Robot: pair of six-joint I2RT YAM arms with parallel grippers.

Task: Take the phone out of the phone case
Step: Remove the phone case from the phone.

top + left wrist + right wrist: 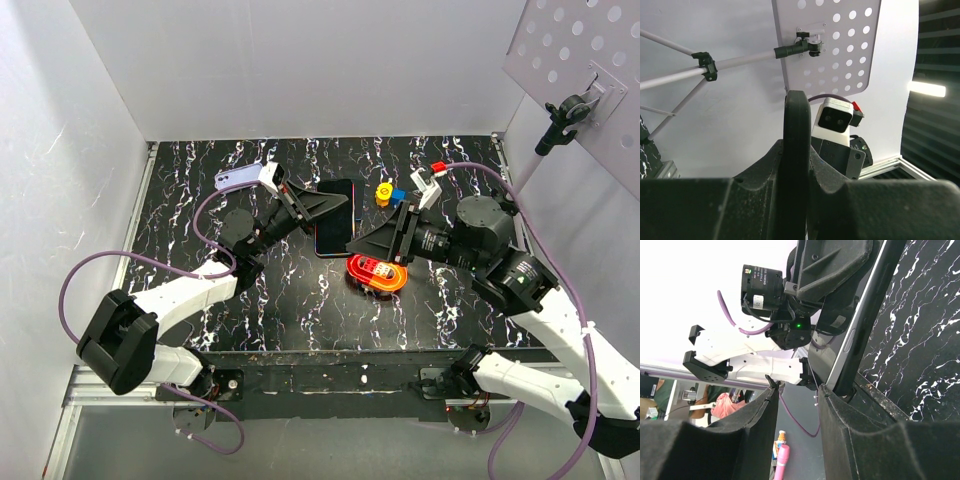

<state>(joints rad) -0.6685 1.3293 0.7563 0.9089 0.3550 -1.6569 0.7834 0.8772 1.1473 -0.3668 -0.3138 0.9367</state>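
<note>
A slim, rectangular phone (338,210) is held high above a black, white-veined marble-effect table (200,180), gripped between two robot arms. Its broad, glossy dark face is turned upward. Its long axis runs from the far side of the table toward the arms, leaning slightly left at the near end. A matte black rim, apparently the phone case (872,310), frames it, and a thin reddish line shows along the near-left edge. The left gripper (312,205) is clamped tight on the phone's left long edge; from its wrist camera the slab appears edge-on as a narrow, round-topped dark band between the fingers. The right gripper (358,243) is at the phone's near right corner with its wedge-shaped, matte black fingers (747,440) parted and nothing between them; the corner lies just at the tip of one finger. A rounded, glossy orange-red object (377,273) lies well below that gripper, and small yellow (383,192) and blue (398,195) blocks sit beyond the phone's far right corner.
</note>
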